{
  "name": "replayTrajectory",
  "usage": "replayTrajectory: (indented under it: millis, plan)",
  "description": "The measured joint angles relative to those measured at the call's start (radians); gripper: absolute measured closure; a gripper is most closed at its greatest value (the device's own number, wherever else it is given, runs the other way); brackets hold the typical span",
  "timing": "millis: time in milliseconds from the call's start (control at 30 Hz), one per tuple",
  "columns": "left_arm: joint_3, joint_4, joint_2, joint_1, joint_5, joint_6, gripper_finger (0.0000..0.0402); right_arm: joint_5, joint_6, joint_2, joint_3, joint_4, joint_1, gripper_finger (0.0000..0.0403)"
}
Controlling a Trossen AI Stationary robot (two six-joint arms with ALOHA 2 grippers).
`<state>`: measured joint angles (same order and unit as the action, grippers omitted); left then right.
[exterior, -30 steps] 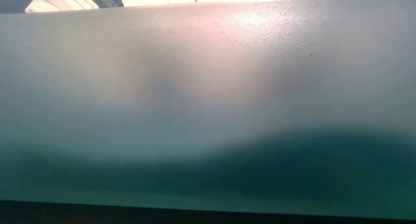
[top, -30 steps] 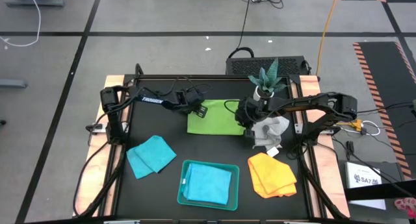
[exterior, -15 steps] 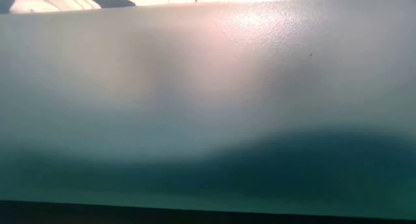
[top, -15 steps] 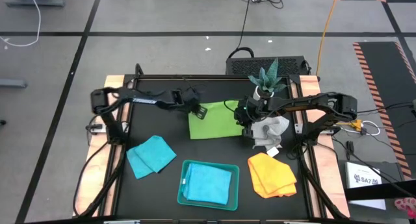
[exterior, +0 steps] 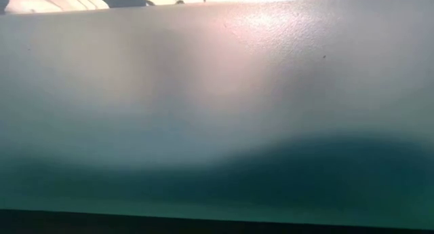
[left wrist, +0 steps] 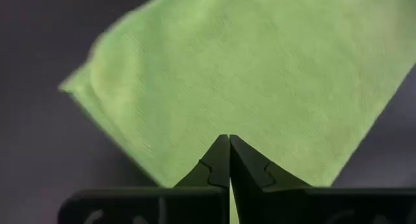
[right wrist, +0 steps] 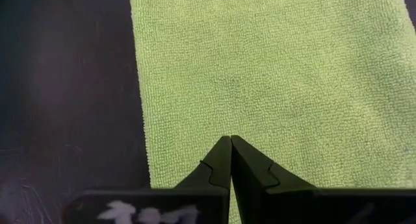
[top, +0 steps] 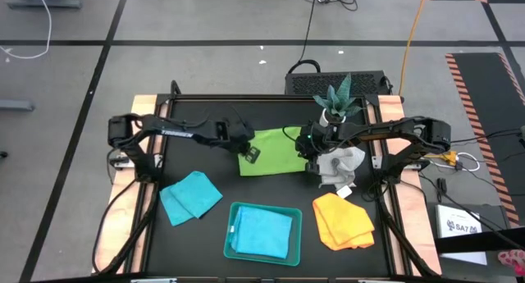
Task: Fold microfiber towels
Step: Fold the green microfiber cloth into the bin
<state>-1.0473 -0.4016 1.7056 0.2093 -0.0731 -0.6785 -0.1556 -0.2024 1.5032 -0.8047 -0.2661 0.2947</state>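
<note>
The lime green towel [top: 275, 150] lies flat on the black table, toward its far side. My left gripper [top: 249, 155] is shut above the towel's near left corner, and my right gripper [top: 311, 149] is shut at its right edge. A turquoise towel [top: 190, 196] lies folded at the near left. Another turquoise towel [top: 262, 232] lies in the teal tray [top: 232, 207]. The yellow-orange towel [top: 343, 221] lies at the near right. The grey-white towel [top: 342, 163] lies bunched beside my right gripper. My left gripper is above the green towel close to its near left edge [left wrist: 195, 160], the two fingers [left wrist: 218, 160] meeting over the cloth. The towel below them lies flat on the table. My right gripper has its shut fingers [right wrist: 220, 160] on the towel's right part [right wrist: 195, 146], from above. No cloth is caught between them. The towel lies flat there.
A potted plant [top: 337, 102] stands at the far right behind my right gripper. The teal tray's wall [exterior: 217, 125] fills the low view. Bare black table [top: 197, 160] lies left of the green towel.
My left gripper has moved toward the table's near edge along the green towel's left side, risen above its near left corner and shut there. My right gripper has stayed where it was, but the towel's left part has shifted toward the near edge.
</note>
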Motion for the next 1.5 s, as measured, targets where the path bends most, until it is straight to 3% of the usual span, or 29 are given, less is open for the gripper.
replayTrajectory:
  millis: [500,667,933,1133,1500]
  plan:
    - [-0.004,0.038,0.137,-0.072,-0.024,-0.068,0.0400,0.002,0.003,0.000,0.001,0.000,0.000,0.0403]
    - [-0.005,0.029,0.139,-0.071,-0.029,-0.063,0.0401,0.002,0.003,0.000,0.001,0.000,0.000,0.0403]
    - [-0.008,-0.124,0.136,-0.068,-0.048,-0.028,0.0401,-0.004,0.004,0.000,0.001,-0.001,0.000,0.0403]
    - [-0.004,-0.077,0.128,-0.056,-0.049,-0.033,0.0401,-0.109,0.029,0.000,0.001,-0.006,-0.011,0.0403]
    - [-0.003,-0.053,0.130,-0.053,-0.057,-0.035,0.0401,-0.055,0.101,0.001,0.099,0.008,-0.090,0.0403]
